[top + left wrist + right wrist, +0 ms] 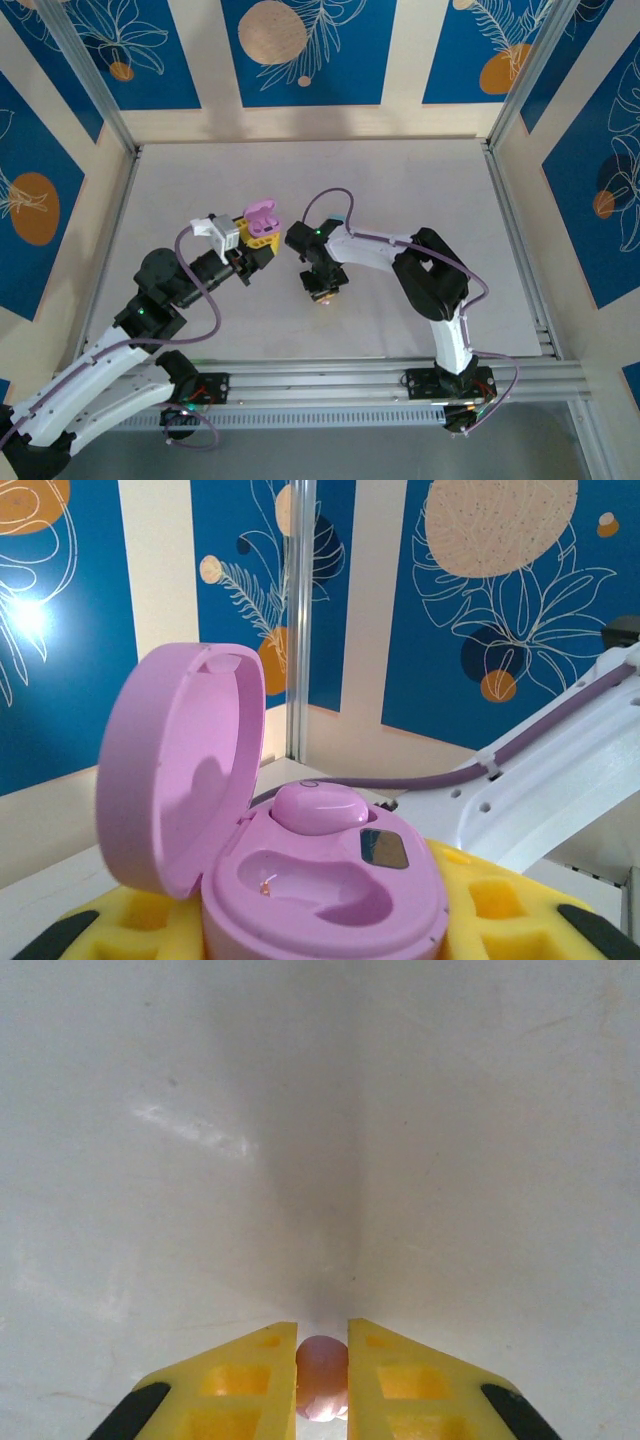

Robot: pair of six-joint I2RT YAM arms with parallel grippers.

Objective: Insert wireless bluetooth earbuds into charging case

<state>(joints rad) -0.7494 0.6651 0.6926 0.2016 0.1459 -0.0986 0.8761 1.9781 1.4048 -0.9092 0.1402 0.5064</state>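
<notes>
Two arms centred, left gripper (258, 238) clamping open lilac-pink charging case (320, 880), right gripper (322, 1340) pinching earbud (322, 1375), table (420, 190) room toward every edge.

A: Where am I working?
B: You're working in a robotics lab cell: aluminium rails (330, 375) are framing the surface (400, 190), blue leaf-printed panels (350, 60) are walling it in, and the left arm (120, 370) and right arm (440, 290) are sitting bolted at its edge.
</notes>
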